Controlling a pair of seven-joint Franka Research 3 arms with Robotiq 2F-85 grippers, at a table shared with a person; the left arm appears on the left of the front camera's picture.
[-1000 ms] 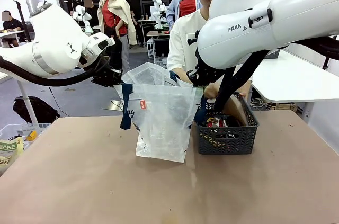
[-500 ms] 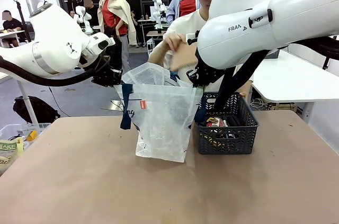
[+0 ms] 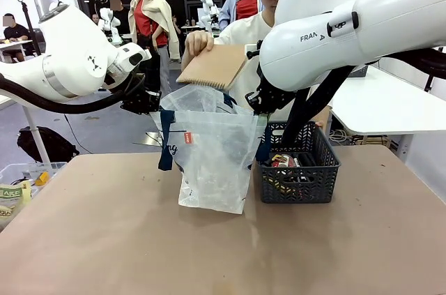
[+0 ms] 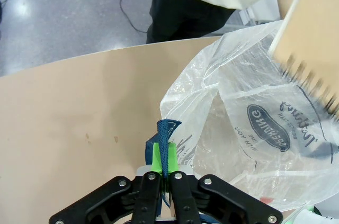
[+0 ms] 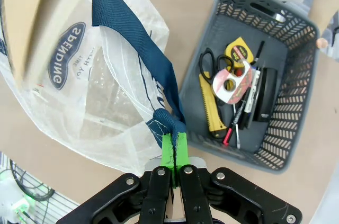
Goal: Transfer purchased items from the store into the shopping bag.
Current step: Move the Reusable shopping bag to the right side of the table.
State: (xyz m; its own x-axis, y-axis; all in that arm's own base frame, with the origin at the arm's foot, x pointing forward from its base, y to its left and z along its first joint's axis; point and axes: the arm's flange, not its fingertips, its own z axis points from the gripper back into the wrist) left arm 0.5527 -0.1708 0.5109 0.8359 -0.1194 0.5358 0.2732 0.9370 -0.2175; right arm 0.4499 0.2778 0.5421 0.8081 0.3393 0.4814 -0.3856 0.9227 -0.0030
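Above the bag [image 3: 212,162], a hand [image 3: 197,42] is grasping a notebook [image 3: 214,67] just lifted from the basket [image 3: 300,187], apparently for dropping in; left gripper [image 4: 163,168] and right gripper [image 5: 174,155] are pinching its straps [image 5: 135,44].

Front camera faces across table [image 3: 104,239]; wrist cameras close above; all share shopping bag [image 3: 212,162]
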